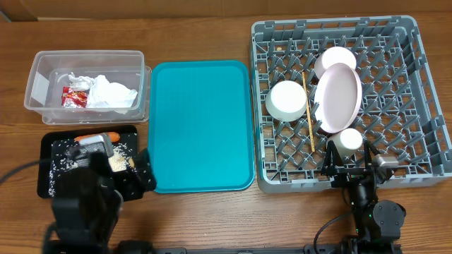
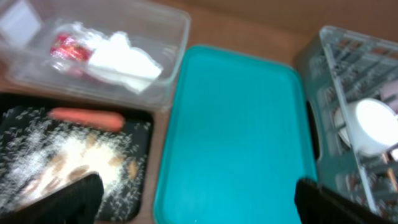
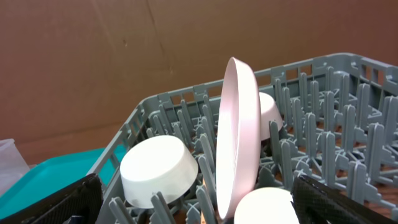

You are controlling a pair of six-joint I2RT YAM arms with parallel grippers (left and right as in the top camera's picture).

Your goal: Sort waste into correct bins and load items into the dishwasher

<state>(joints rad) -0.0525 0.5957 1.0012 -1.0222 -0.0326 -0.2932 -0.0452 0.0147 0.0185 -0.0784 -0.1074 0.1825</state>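
The grey dish rack (image 1: 417, 25) sits on the right of the table and holds every dish. One pale plate (image 1: 337, 97) stands on edge between the pegs. Two bowls lie mouth-down: one bowl (image 1: 287, 99) to the plate's left, the second bowl (image 1: 333, 59) behind it. One white cup (image 1: 349, 139) sits upturned at the plate's near end. The wooden chopsticks (image 1: 308, 109) lie flat on the lattice between the left bowl and the plate, so close together that I cannot count them.

At the far left, one clear tub (image 1: 39, 77) holds crumpled white napkins (image 1: 111, 94), their number unclear, and one red wrapper (image 1: 74, 97) beside them. Just in front of it, one black tray (image 1: 49, 144) carries one carrot (image 1: 95, 137) along its far edge, scattered rice (image 1: 67, 159) and a few nut scraps (image 1: 118, 164).

One teal tray (image 1: 201, 127) lies between the bins and the rack.

The left gripper (image 2: 198, 199) hovers over the black tray's right side with its jaws spread wide and nothing between them. The right gripper (image 3: 202, 202) hangs at the rack's near edge, by the cup, jaws also wide apart and holding nothing.
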